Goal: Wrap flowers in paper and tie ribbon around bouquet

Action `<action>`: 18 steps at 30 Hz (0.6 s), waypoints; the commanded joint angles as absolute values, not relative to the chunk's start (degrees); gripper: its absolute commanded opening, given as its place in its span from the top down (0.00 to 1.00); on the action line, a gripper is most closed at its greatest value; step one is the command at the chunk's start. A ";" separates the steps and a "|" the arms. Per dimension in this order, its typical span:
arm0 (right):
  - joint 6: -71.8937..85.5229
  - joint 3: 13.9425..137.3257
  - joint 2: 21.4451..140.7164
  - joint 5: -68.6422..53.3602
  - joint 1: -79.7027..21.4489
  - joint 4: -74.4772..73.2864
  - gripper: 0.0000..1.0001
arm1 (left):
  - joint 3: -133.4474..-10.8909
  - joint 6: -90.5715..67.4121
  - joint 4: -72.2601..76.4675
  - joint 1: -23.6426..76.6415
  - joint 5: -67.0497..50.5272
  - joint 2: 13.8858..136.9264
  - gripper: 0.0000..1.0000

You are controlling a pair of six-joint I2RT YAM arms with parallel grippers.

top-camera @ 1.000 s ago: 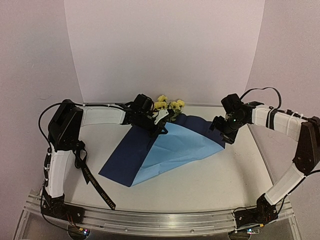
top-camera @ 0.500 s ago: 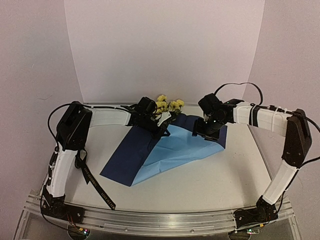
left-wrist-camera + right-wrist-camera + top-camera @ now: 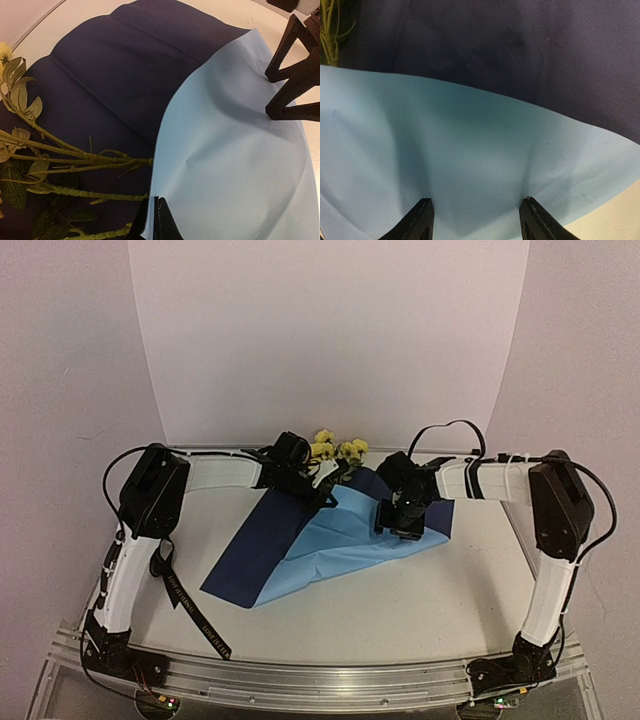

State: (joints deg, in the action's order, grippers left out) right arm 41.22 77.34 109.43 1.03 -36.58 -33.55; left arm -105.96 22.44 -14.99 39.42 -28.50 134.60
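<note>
I note left jaws pinching the paper fold beside the stems; right jaws spread, tips on its blue flap.

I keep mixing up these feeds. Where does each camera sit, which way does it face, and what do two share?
Top external: above, behind both arms, facing down on the table: thin light blue and navy paper sheet, yellow flowers, black ribbon.
Left wrist: along the shut left gripper pinching the paper; green stems left.
Right wrist: down past the open right gripper onto the blue flap.
Shared: left wrist view also shows the right gripper's fingers.
</note>
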 commanded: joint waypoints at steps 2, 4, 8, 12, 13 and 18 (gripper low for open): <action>40.28 76.91 110.80 4.37 -36.49 -32.87 0.38 | -109.11 21.94 -14.29 38.61 -29.74 136.09 1.00; 40.06 77.10 111.30 4.54 -36.49 -33.02 0.37 | -109.34 22.01 -14.24 38.22 -29.97 136.52 1.00; 39.79 77.98 112.16 4.57 -36.48 -33.54 0.37 | -109.95 22.12 -14.24 37.55 -30.81 137.51 1.00; 39.51 78.72 111.17 5.36 -36.48 -34.59 0.36 | -110.12 22.55 -14.23 37.32 -30.85 138.12 1.00; 39.23 79.14 110.43 5.60 -36.56 -34.93 0.35 | -110.24 22.63 -14.19 37.27 -30.89 138.32 1.00; 36.78 84.02 106.83 7.27 -37.47 -36.84 0.30 | -111.39 22.57 -14.04 36.99 -30.85 139.13 1.00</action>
